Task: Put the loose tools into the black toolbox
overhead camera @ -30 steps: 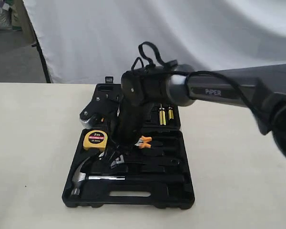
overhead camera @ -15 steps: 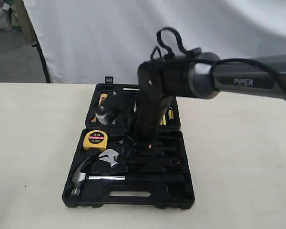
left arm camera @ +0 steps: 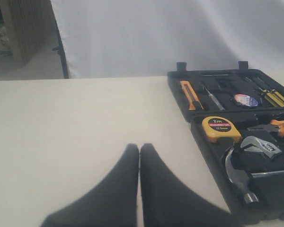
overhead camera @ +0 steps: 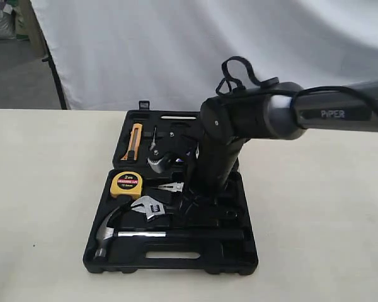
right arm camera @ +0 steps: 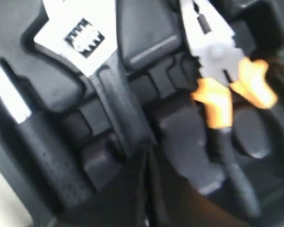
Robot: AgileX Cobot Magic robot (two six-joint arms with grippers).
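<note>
The black toolbox (overhead camera: 170, 257) lies open on the table. The claw hammer (overhead camera: 107, 230) sits in its front slot, and the silver adjustable wrench (overhead camera: 149, 207) lies just behind it. My right gripper (overhead camera: 201, 196) points down into the box; in the blurred right wrist view it (right arm camera: 147, 151) is shut and empty, close over the wrench's black handle (right arm camera: 118, 104). The tape roll (left arm camera: 246, 100) with its blue-white-red label rests in the lid half and is hidden by the arm in the exterior view. My left gripper (left arm camera: 139, 147) is shut and empty over bare table beside the toolbox (left arm camera: 199, 142).
A yellow tape measure (overhead camera: 126, 184), orange-handled pliers (right arm camera: 217, 61), an orange box cutter (overhead camera: 135, 141) and yellow screwdrivers (left arm camera: 274, 97) sit in the box. A white curtain hangs behind the table. The right arm (overhead camera: 315, 116) spans the box from the right.
The right arm has swung to the right across the toolbox, uncovering the box cutter, the pliers' nose and the wrench head. The tools have not moved.
</note>
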